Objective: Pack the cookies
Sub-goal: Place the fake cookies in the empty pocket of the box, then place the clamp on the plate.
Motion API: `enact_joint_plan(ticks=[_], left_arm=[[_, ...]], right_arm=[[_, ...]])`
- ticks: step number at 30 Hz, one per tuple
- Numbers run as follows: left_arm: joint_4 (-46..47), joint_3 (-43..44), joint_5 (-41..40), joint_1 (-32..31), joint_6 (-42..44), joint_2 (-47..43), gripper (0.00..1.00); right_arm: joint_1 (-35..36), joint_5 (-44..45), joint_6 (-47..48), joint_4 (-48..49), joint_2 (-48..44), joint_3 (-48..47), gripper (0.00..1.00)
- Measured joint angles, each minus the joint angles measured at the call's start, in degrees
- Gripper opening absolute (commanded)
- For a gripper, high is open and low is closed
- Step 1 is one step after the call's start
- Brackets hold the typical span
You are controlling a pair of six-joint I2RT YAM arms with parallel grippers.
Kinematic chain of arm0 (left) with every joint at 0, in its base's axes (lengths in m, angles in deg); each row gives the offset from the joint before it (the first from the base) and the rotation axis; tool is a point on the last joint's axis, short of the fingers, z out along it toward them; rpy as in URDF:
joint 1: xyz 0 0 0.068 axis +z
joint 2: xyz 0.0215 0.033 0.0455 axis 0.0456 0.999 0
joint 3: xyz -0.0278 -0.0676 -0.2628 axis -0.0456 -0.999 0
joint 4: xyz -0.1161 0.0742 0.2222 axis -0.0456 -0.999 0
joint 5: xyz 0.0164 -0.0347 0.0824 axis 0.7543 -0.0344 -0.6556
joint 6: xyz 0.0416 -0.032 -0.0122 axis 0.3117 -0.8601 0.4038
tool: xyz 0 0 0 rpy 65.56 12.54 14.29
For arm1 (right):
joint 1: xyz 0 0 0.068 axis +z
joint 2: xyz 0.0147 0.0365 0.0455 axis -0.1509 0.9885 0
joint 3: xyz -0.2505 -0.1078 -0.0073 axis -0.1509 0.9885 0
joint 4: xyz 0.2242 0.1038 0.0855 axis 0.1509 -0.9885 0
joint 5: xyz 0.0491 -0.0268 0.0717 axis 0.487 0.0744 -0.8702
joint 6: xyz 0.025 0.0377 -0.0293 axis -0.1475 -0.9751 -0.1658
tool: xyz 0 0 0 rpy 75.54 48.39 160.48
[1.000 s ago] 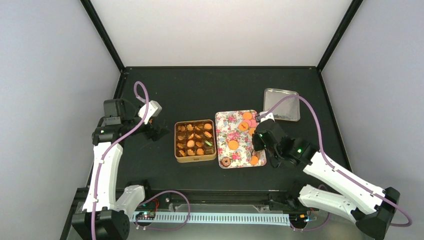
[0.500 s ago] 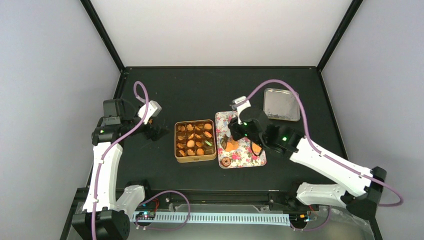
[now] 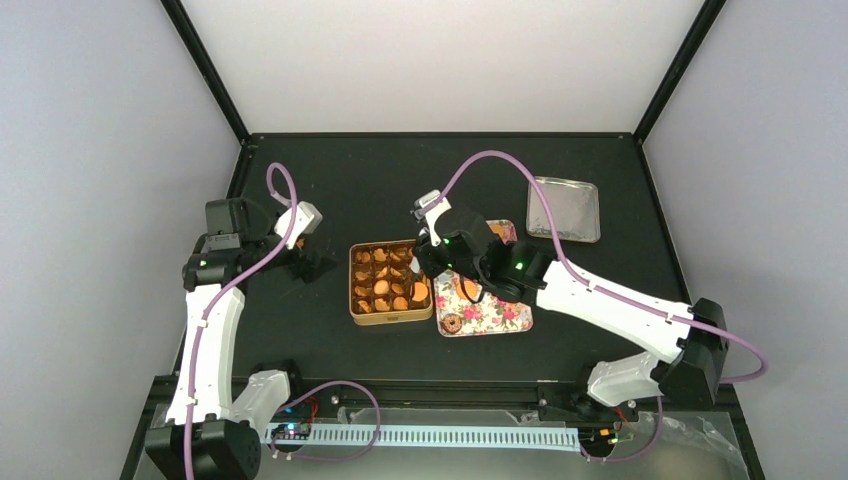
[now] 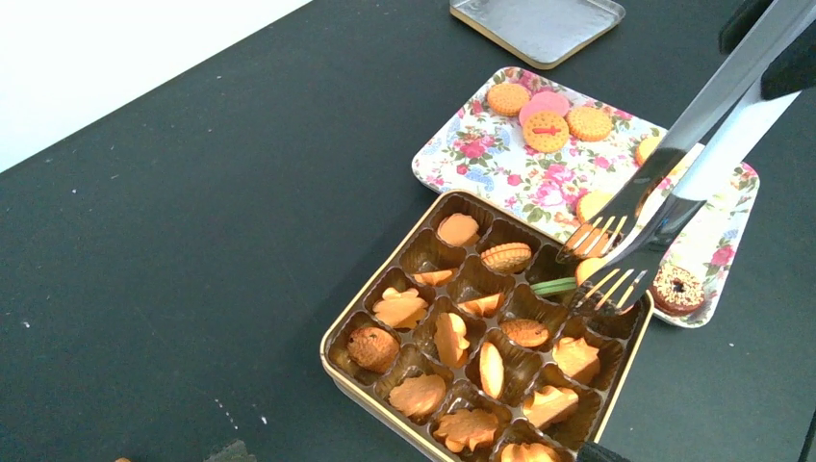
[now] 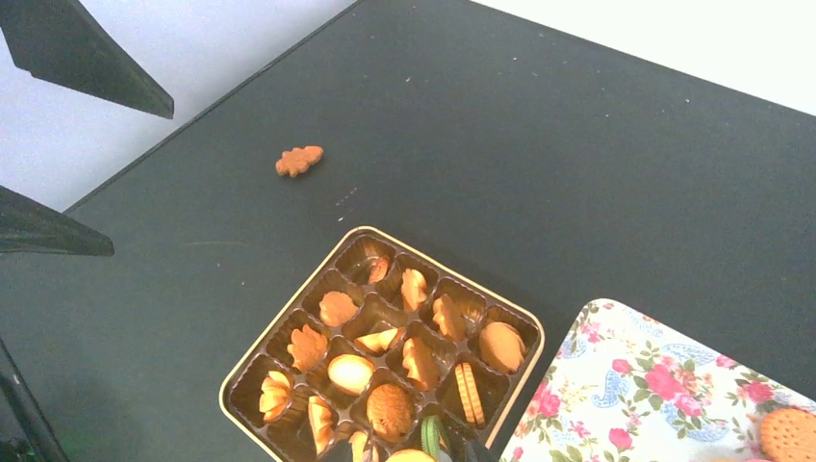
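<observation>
While the round orange cookie [image 4: 589, 270] hangs pinched between the tines of the fork-tipped tongs [image 4: 674, 141], just above the right-hand column of the gold tin [image 4: 330, 345], the drop looks like the risky part. The tines grip only its edge, so it may slip early and land on the tin's rim. It could also fall into the neighbouring cup where a green cookie [image 4: 551, 286] stands on edge. A low tine might snag a plastic cup.

More cookies wait on the floral tray [image 4: 481, 159], among them a brown ring cookie [image 4: 676, 287]. A leaf-shaped cookie [image 5: 298, 160] lies stray on the tabletop [image 4: 241, 192].

The right end effector [image 3: 430, 262] is clamped narrow around the tongs. The left end effector [image 3: 310, 262] stands wide apart and holds nothing.

A second ago the right arm was over the tray's right edge; it has since swung left to the tin, while the left arm has not moved.
</observation>
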Motion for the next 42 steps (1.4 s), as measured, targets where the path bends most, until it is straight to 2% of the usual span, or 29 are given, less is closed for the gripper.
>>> enact_joint_plan(ticks=[8,26,42], left_arm=[[0.0,0.0,0.0,0.2,0.0,0.0,0.90],[-0.4,0.0,0.0,0.2,0.4,0.0,0.90],[-1.0,0.0,-0.1,0.3,0.4,0.0,0.90]], right_arm=[[0.0,-0.5,0.2,2.3,0.9,0.7,0.26],[0.0,-0.9,0.3,2.0,-0.6,2.9,0.32],[-1.7,1.2,1.5,0.1,-3.1,2.6,0.29]])
